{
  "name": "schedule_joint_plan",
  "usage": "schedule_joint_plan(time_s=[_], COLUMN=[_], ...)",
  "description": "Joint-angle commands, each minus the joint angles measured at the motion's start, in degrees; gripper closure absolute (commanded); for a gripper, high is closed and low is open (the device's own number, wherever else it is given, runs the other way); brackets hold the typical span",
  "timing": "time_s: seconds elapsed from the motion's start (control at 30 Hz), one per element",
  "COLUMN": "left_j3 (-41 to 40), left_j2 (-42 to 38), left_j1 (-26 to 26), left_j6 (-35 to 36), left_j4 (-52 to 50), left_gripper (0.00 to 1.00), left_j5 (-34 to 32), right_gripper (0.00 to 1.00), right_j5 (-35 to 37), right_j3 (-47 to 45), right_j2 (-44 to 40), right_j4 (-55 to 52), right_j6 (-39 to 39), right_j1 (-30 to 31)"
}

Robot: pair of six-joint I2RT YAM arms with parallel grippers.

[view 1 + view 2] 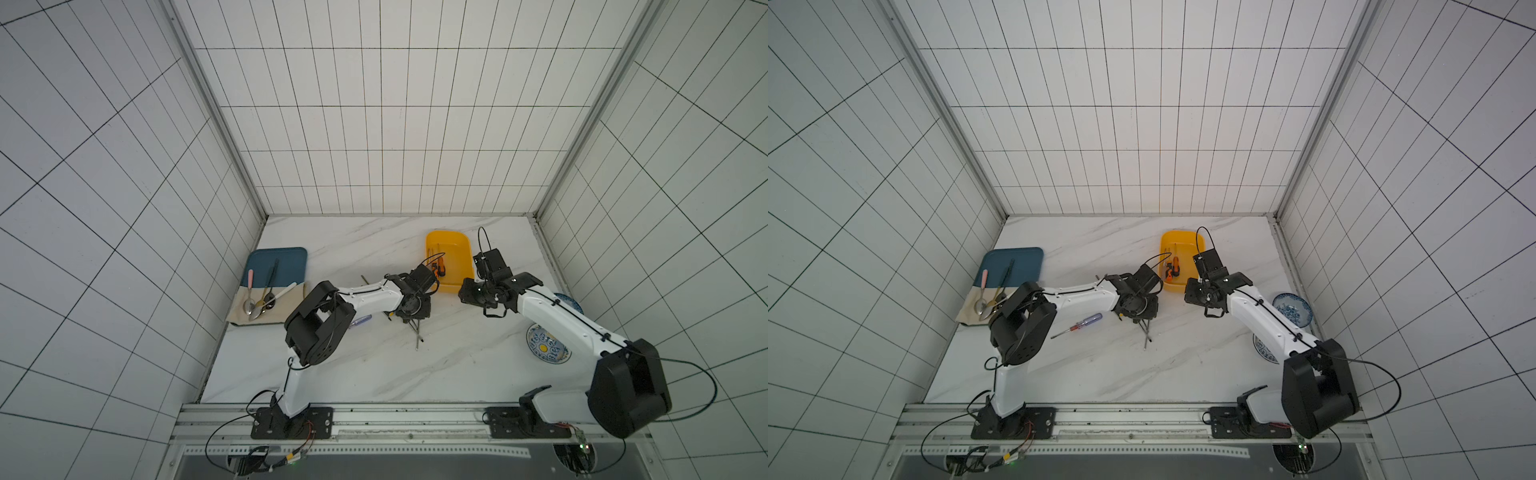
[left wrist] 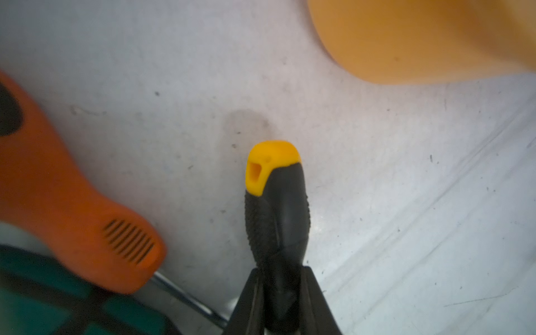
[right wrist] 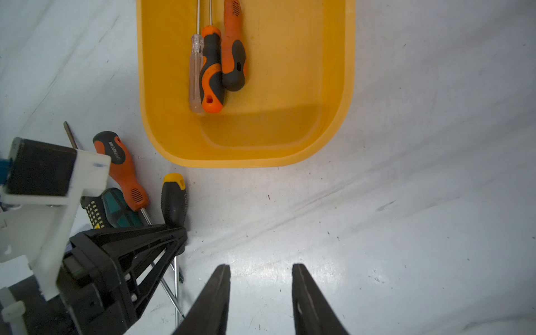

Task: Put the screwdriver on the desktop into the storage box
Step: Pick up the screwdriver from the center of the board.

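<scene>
My left gripper (image 2: 281, 271) is shut on the black handle of a yellow-capped screwdriver (image 2: 275, 203) that is held just above the desktop (image 1: 374, 374), just short of the yellow storage box (image 1: 451, 257). Beside it lie an orange-and-black screwdriver (image 3: 124, 171) and a green-and-black one (image 3: 119, 207). A fourth, with a blue-and-red clear handle (image 1: 1086, 322), lies further left by the left arm. Three screwdrivers (image 3: 214, 66) rest inside the storage box (image 3: 246, 162). My right gripper (image 3: 261, 266) hangs open over bare desktop in front of the box's near end, holding nothing.
A dark-blue tray (image 1: 286, 257) and a beige cloth (image 1: 237, 316) with several spoons sit at the far left. A patterned plate (image 1: 548, 343) and a blue bowl (image 1: 1292, 309) lie under the right arm. Tiled walls close in three sides.
</scene>
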Motion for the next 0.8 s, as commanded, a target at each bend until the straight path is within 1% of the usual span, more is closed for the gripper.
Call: schedule_joint_plan(time_s=[0.0,0.17,0.33,0.43,0.6,0.77], left_j3=[-1.39,-3.95,-5.24,-6.65,-10.61,-13.8], left_j2=[-5.15,-9.54,-12.64,-14.0,-17.13,-19.74], left_j1=[0.67,1.37,2.13,2.09,1.74,0.99], left_j6=[-0.31,-0.43,-0.94,-1.83,-2.71,-3.12], left_j4=[3.77,6.81,9.21,11.77,17.11,22.34], left_gripper=[1.0,1.0,1.0,1.0,1.0,1.0], left_j5=[2.21,3.23,5.59,7.73,10.08,12.37], right_gripper=[0.61,0.59,0.56,0.54,0.51,0.51], right_j5=[0.11,-1.7,-5.51,-9.35,-17.82,-22.8], right_j3=[-1.77,-1.45,-1.15,-1.08,-0.9,-0.23], right_j2=[0.99,1.11,0.08,-0.6,-0.02,1.25], right_j4=[0.51,1.07,3.09,5.69,11.42,16.18], right_j6=[0.39,0.06,-0.14,0.33,2.27,3.82], right_j1=[-0.19,-0.19,-0.19,-0.19,-0.05,1.14])
